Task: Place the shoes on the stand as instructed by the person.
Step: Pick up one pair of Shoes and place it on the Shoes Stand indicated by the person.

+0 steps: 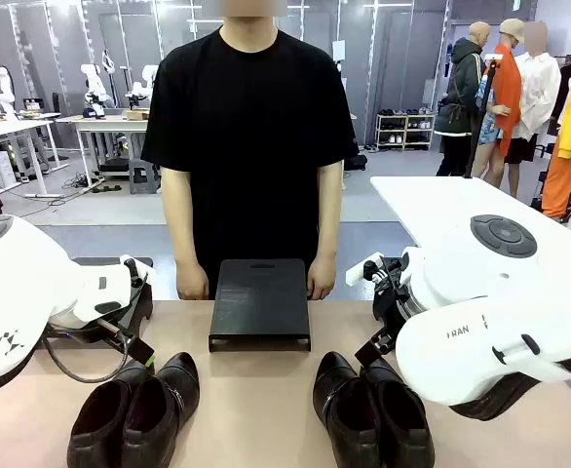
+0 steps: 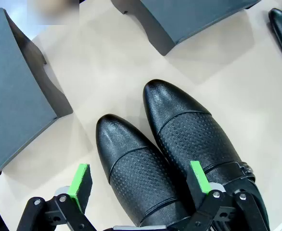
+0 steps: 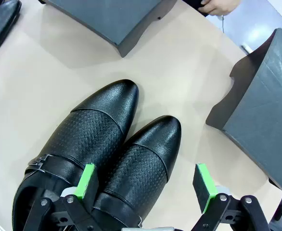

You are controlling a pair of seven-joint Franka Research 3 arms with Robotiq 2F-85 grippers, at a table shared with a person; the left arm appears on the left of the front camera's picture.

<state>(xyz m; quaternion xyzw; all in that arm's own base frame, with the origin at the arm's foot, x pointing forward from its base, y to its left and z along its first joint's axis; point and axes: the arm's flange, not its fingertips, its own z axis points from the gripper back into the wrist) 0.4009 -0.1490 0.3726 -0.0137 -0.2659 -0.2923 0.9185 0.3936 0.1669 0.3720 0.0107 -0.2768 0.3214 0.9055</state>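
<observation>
Two pairs of black shoes lie near my edge of the table: the left pair [image 1: 134, 409] and the right pair [image 1: 373, 409]. Seen from the left wrist, my left gripper [image 2: 140, 182] hangs open over the left pair [image 2: 179, 144], its green pads straddling one shoe without touching it. My right gripper [image 3: 146, 183] is open too, above the right pair [image 3: 102, 144], one pad over the shoes and the other beside them. The person [image 1: 251, 127] stands at the far side with a hand [image 1: 321, 281] at each side of the middle black stand [image 1: 259, 302].
Besides the middle stand, the left wrist view has a second dark stand [image 2: 16, 96] at its left, and the right wrist view has one [image 3: 261, 120] at its right. Bare beige tabletop [image 1: 256, 390] separates the two pairs.
</observation>
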